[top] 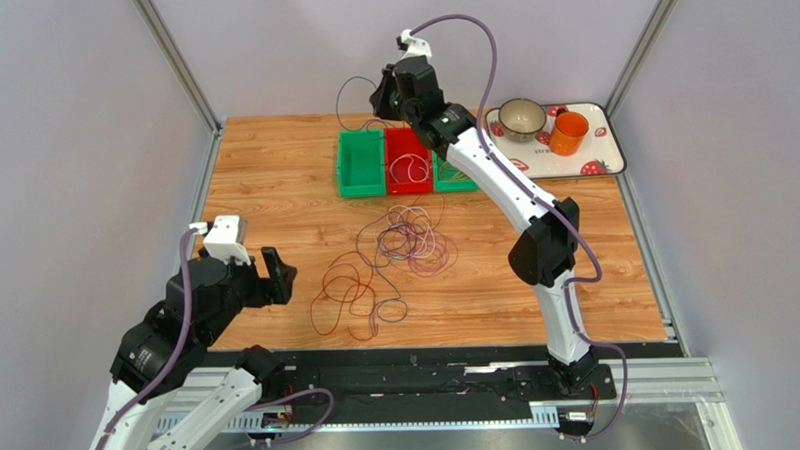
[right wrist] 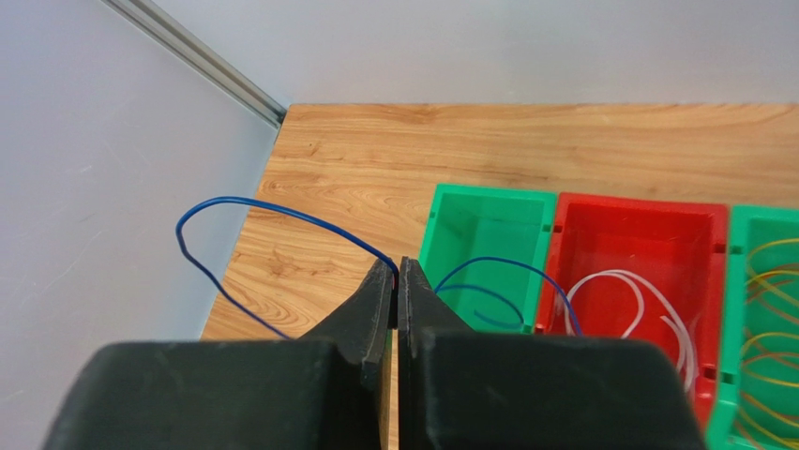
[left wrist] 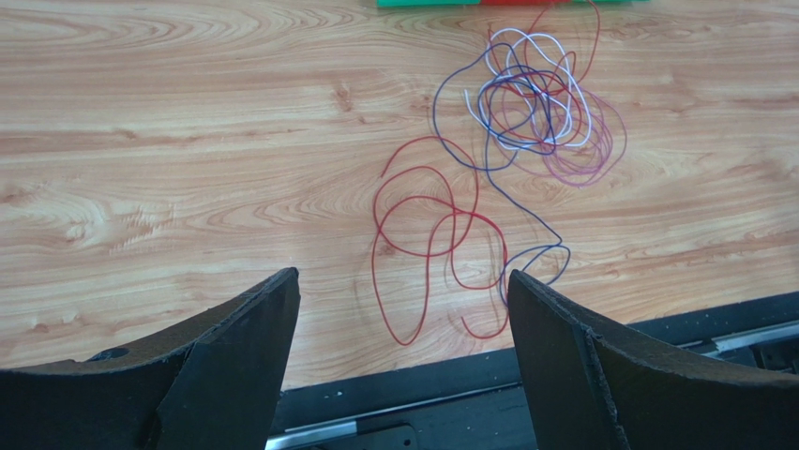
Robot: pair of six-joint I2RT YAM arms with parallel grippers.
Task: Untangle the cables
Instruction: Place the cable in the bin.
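Observation:
A tangle of purple, white, blue and red cables (top: 407, 245) lies mid-table, with loose red loops (top: 351, 292) at its near left. It also shows in the left wrist view (left wrist: 539, 103), with the red loops (left wrist: 431, 234) nearer. My left gripper (top: 276, 274) is open and empty, high over the table's near left; its jaws stand wide apart (left wrist: 403, 281). My right gripper (top: 382, 98) is raised over the far bins and shut (right wrist: 399, 272) on a blue cable (right wrist: 253, 208). The cable loops out to the left and trails into the left green bin (right wrist: 488, 225).
Three bins stand in a row at the back: green (top: 360, 164), red (top: 409, 175) holding a white cable (right wrist: 610, 281), and green (top: 457, 178) holding yellow cables (right wrist: 774, 281). A white tray (top: 602, 163) at back right carries a bowl (top: 521, 119) and an orange cup (top: 569, 133).

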